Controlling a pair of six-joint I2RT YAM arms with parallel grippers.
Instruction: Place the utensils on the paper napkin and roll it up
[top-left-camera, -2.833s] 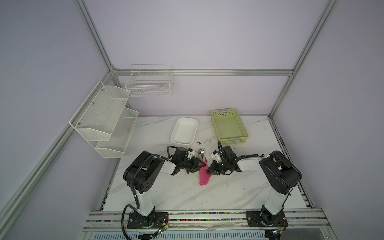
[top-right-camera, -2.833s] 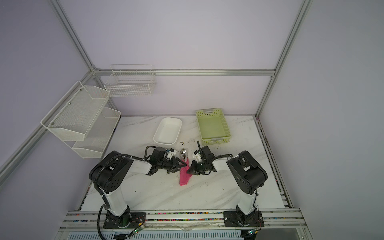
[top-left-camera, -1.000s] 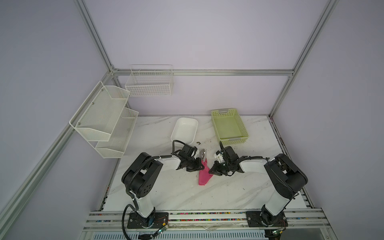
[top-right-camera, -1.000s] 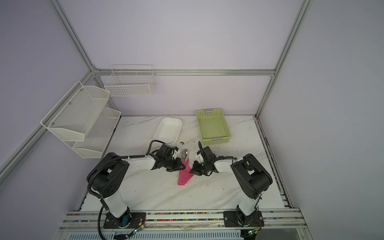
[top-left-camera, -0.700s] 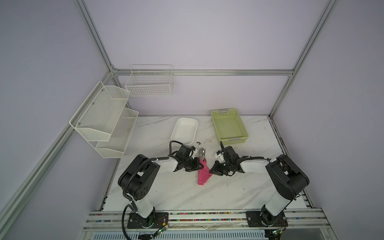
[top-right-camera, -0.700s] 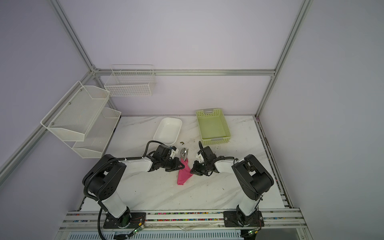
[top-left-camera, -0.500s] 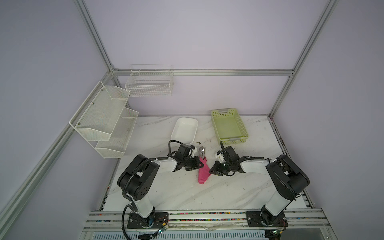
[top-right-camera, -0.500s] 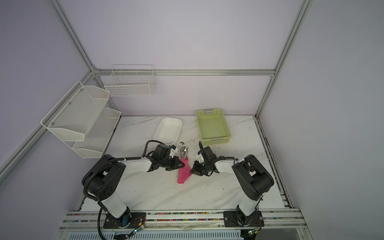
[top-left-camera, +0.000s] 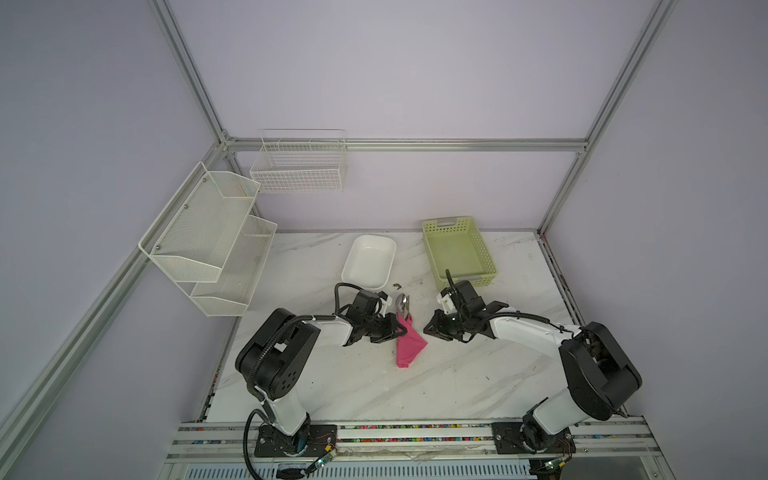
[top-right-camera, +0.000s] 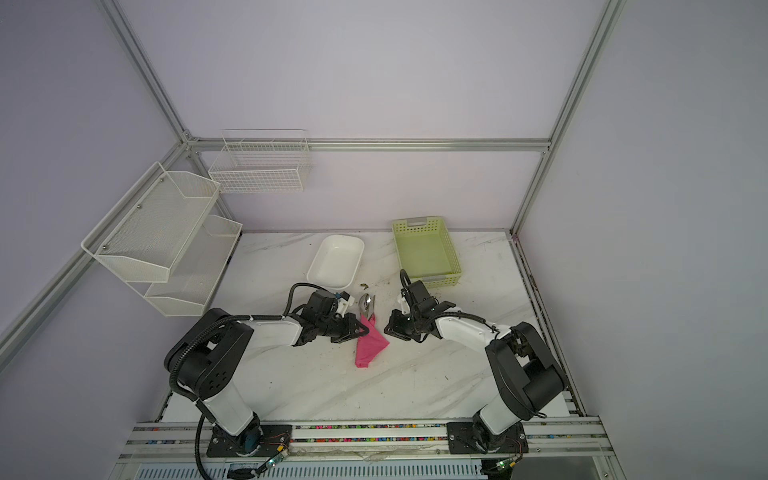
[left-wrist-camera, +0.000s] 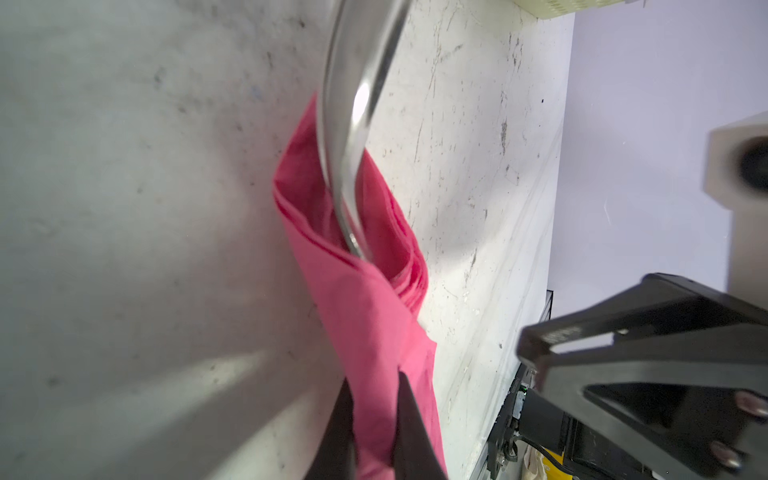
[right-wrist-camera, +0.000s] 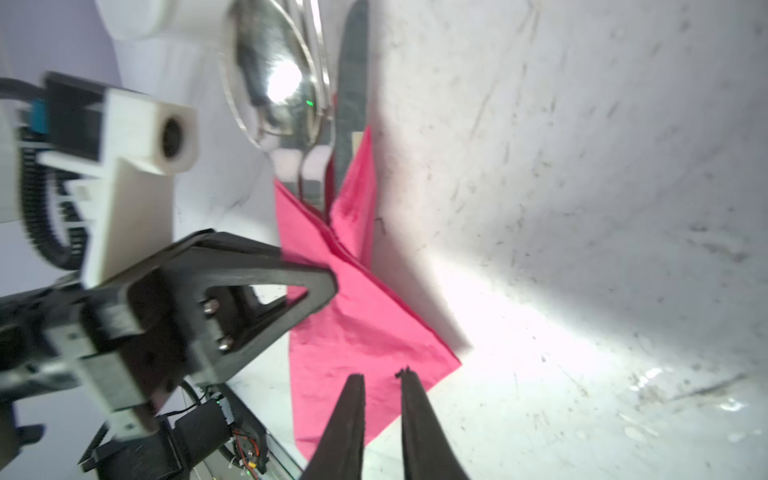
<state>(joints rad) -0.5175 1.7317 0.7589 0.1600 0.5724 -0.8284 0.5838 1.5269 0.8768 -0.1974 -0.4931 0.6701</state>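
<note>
The paper napkin (top-left-camera: 409, 347), folded around the utensils (top-left-camera: 402, 306), is lying on the counter (top-left-camera: 457, 374), long axis near to far. The left gripper (top-left-camera: 400, 331) is pinching its left edge; the right gripper (top-left-camera: 428, 330), slightly parted and empty, is hovering just right.

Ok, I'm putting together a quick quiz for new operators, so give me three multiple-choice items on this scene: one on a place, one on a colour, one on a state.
1. In both top views, where does the green basket stand relative to the white dish?
A) left of it
B) right of it
C) inside it
2. The paper napkin is:
A) white
B) blue
C) pink
3. The left gripper is:
A) wide open
B) shut on the paper napkin
C) holding the white dish

Key:
1 B, the green basket sits to the right.
2 C, the folded sheet is bright pink.
3 B, the left wrist view shows it pinching the sheet.
</note>
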